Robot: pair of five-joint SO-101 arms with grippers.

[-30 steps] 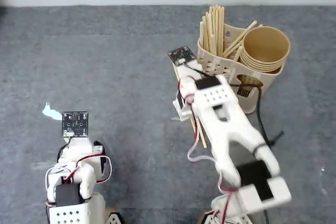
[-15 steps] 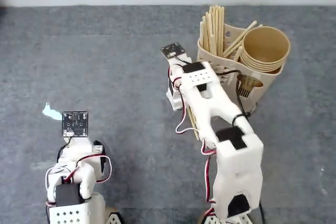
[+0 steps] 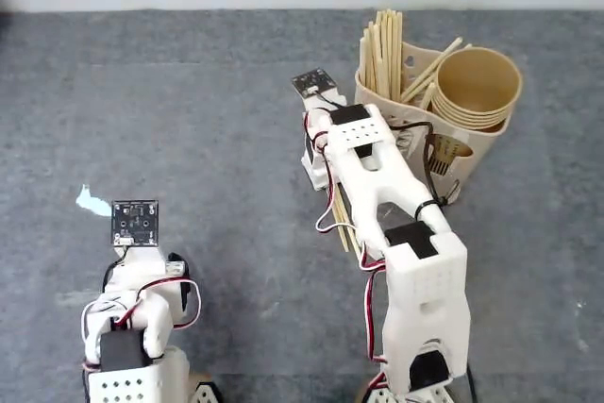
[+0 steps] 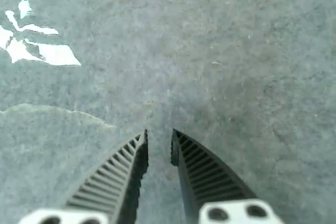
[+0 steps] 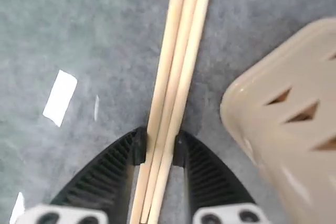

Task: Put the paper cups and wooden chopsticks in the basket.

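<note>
A beige basket stands at the back right of the grey mat, holding stacked paper cups and several upright wooden chopsticks. My right gripper sits just left of the basket, low over the mat. In the right wrist view this gripper is shut on a small bundle of chopsticks, with the basket wall close beside it. The bundle's near end pokes out under the arm. My left gripper rests at the front left, and in its own wrist view it is part open and empty.
A pale scrap lies on the mat beside the left arm, seen as white patches in the left wrist view. A small white mark lies near the right gripper. The right arm's cable hangs against the basket.
The right arm has straightened and its wrist has shifted slightly left and toward the back, the gripper coming down and closing on the chopstick bundle. The left arm has not moved.
</note>
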